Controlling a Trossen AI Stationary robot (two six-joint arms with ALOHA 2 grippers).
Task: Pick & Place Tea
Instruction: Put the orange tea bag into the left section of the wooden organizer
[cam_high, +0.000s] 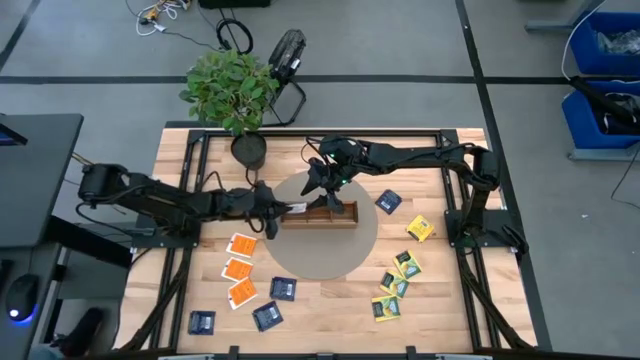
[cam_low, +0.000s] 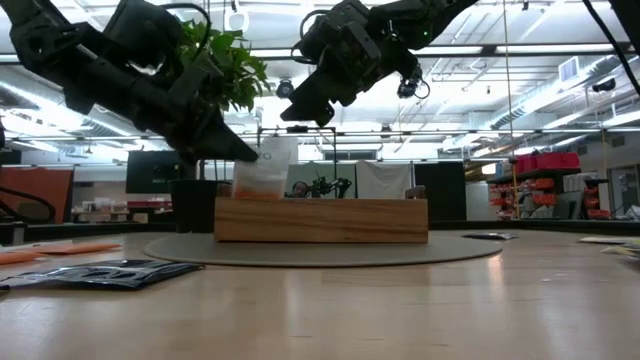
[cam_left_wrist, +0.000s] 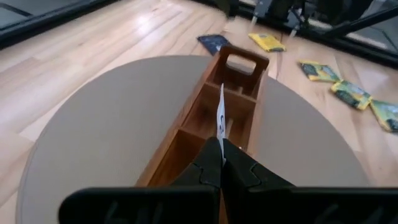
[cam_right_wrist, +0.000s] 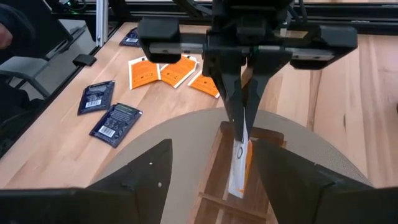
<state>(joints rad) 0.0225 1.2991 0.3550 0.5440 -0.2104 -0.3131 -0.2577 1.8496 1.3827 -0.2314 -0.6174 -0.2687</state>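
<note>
Pinched edge-on between the pressed-together fingers of the left gripper (cam_left_wrist: 221, 163), an orange-and-white tea packet (cam_left_wrist: 220, 118) hangs upright directly over the wooden tray (cam_left_wrist: 233, 81), its lower edge apparently just inside the left-end compartment, though how deep cannot be told. Its flat face runs along the tray's long axis, so the coming move looks like a straight drop or a short lowering, then release. From the tray outward, the round grey mat (cam_high: 290, 255) carries it, with loose packets (cam_high: 238, 268) scattered on the table on both sides. Reaching in low from the left, that arm is nearer; the right gripper (cam_high: 327, 177), fingers spread and empty, hovers above the tray's middle.
</note>
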